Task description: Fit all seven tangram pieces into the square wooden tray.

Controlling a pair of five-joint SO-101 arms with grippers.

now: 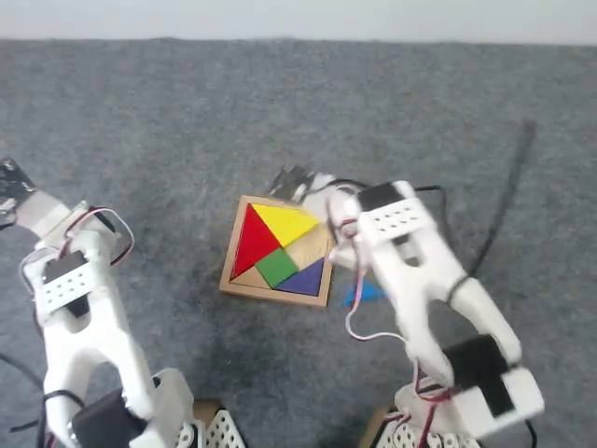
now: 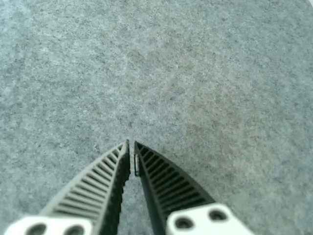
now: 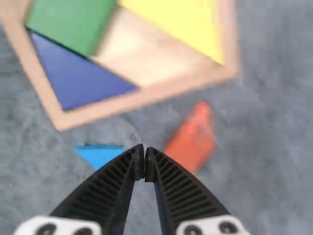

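Here, tray holds red triangle, yellow triangle, green square, indigo triangle.

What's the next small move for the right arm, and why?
Probably open the right arm's fingers and shift over the orange piece: they are shut and empty, and the piece lies outside the tray, which has a bare gap.

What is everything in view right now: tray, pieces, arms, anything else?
tray: one, wooden, mid-mat
pieces in tray: four; red triangle, yellow triangle, green square, dark blue triangle
loose pieces: two; light blue piece, orange piece, on the mat beside the tray
mat: one, grey
cable: one, black, on the mat's right side
grippers: two, black fingers, both shut; left gripper over bare mat, right gripper by the loose pieces
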